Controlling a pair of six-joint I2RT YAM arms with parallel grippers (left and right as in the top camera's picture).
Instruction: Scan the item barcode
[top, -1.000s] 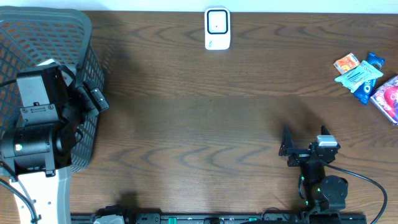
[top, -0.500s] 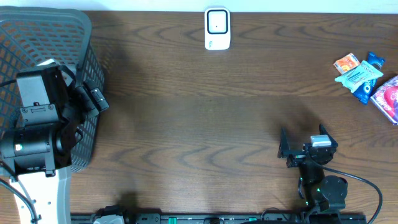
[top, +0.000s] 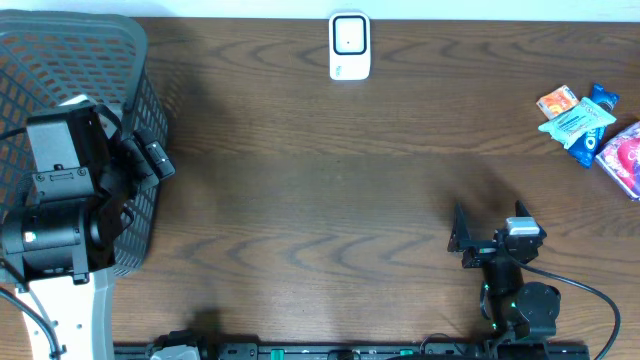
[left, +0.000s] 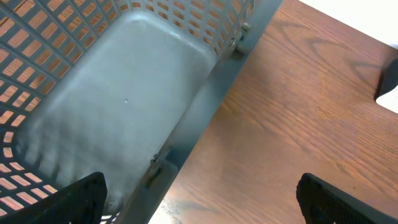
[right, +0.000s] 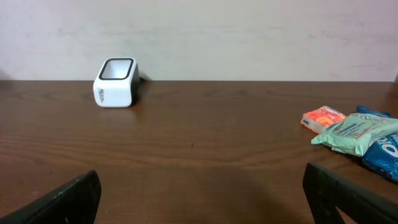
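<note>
Left end effector (left: 202, 202): jaws wide apart, empty, above the right-hand wall of the grey mesh basket (top: 60, 45) at the left end of the worktop (top: 320, 180).

Right end effector (right: 205, 199): jaws fully spread, gripping nothing, low over the worktop's near right part.

White barcode scanner (top: 349, 45) stood at the far edge, centre, window facing up.

Items lay grouped at the far right: orange packet (top: 557, 101), green packet (top: 575, 122) overlapping the blue packet (top: 588, 148), pink packet (top: 625, 155) at the edge. Printing on all but the blue packet was too small to read.
</note>
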